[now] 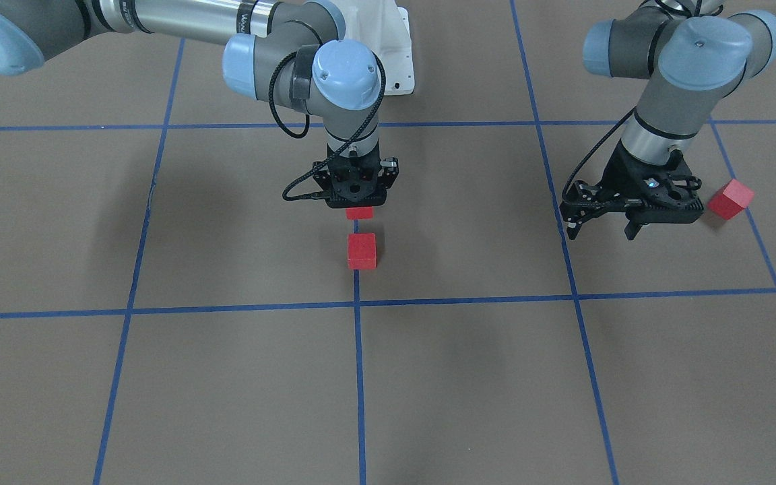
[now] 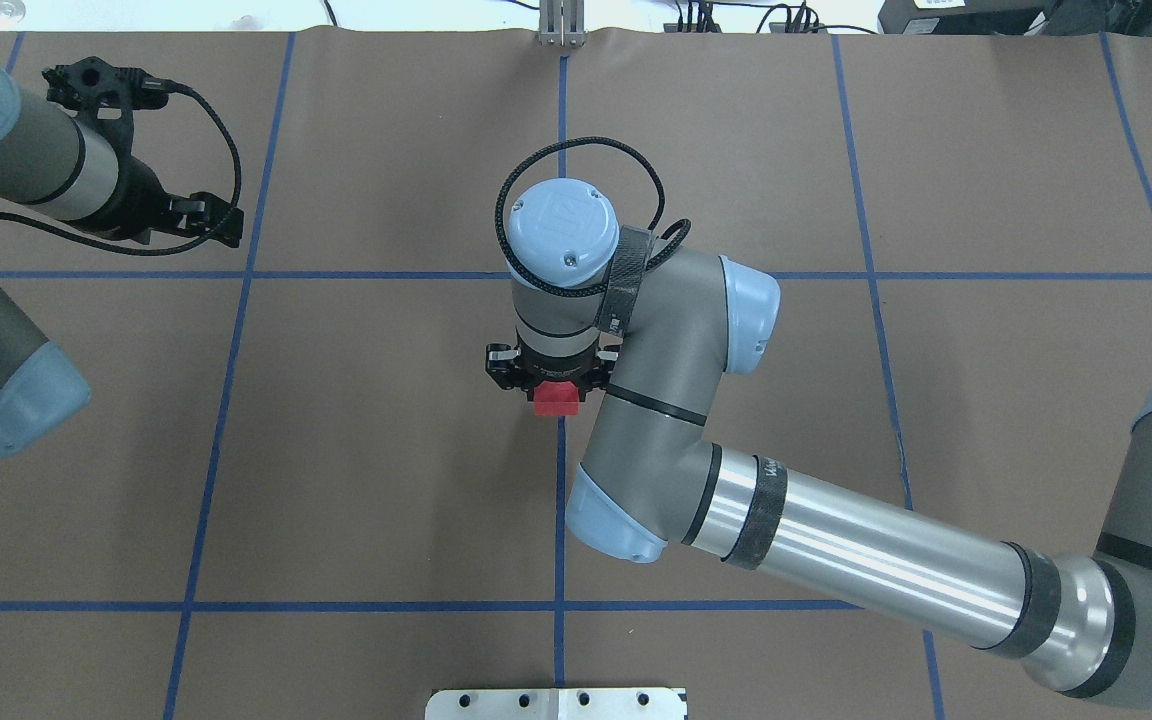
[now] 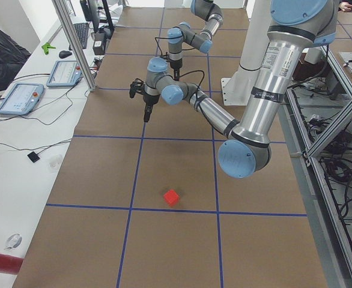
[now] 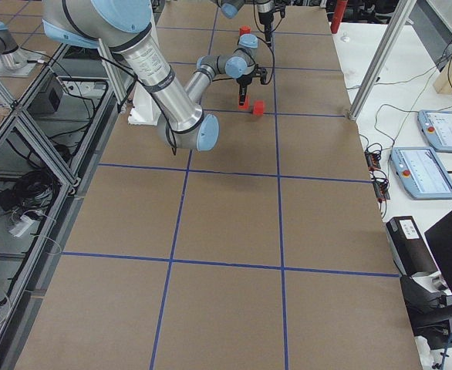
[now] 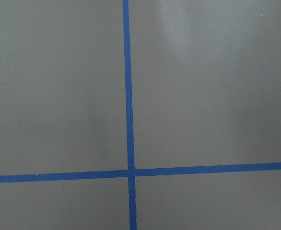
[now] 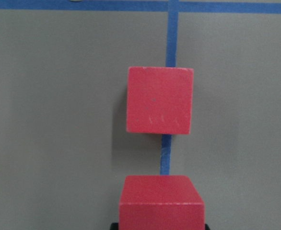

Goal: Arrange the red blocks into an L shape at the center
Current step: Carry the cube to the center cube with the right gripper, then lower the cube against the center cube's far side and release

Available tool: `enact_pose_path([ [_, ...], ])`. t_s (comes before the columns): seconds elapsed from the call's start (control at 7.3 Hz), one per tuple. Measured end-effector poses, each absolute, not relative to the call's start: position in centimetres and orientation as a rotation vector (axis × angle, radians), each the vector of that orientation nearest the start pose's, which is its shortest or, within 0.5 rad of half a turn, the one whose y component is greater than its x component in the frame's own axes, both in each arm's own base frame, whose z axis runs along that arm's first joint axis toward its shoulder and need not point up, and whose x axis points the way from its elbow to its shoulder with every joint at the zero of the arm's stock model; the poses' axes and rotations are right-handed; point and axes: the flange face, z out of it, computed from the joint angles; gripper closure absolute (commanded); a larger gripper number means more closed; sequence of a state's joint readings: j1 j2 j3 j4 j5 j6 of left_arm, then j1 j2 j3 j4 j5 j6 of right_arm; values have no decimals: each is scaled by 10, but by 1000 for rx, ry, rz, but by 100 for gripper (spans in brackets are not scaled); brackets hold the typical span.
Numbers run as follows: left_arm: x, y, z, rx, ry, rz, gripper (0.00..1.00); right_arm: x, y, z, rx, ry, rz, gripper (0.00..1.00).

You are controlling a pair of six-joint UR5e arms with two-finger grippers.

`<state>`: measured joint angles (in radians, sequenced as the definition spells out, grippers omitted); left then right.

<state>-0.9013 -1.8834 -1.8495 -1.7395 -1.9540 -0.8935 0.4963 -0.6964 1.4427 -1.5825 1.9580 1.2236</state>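
One red block [image 1: 362, 250] lies on the brown floor on the middle vertical tape line [image 1: 359, 377]. My right gripper [image 1: 359, 202] points straight down and is shut on a second red block [image 1: 360, 213], held just behind the first, with a small gap between them. The right wrist view shows the lying block [image 6: 159, 100] and the held block [image 6: 160, 201] below it. The overhead view shows only the held block [image 2: 556, 398]. A third red block [image 1: 730, 199] lies beside my left gripper [image 1: 602, 230], which is open, empty and tilted above the floor.
Blue tape grid lines [image 1: 388, 301] cross the brown floor. The left wrist view shows only a tape crossing [image 5: 129, 172]. A white base plate [image 1: 398, 54] stands behind the right arm. Tablets and cables [image 3: 20, 96] lie on a side bench.
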Motion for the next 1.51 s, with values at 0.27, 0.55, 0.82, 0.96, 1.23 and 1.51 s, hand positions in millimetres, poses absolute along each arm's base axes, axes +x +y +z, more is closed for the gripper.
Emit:
enact_pose_path([
  [0.27, 292, -524, 347, 276, 785, -65, 0, -624, -449, 182, -35, -833, 19, 100],
  [0.55, 292, -524, 349, 274, 783, -64, 0, -625, -453, 184, -29, -835, 29, 100],
  [0.82, 293, -525, 351, 271, 780, -64, 0, -623, -457, 185, -9, -826, 40, 100],
  [0.96, 294, -525, 352, 270, 779, -65, 0, -623, -459, 186, -3, -822, 45, 100],
  [1.23, 294, -525, 352, 269, 778, -65, 0, -623, -460, 186, 8, -818, 49, 100],
  [1.51, 294, -526, 353, 268, 777, -66, 0, -622, -461, 185, 17, -816, 51, 100],
])
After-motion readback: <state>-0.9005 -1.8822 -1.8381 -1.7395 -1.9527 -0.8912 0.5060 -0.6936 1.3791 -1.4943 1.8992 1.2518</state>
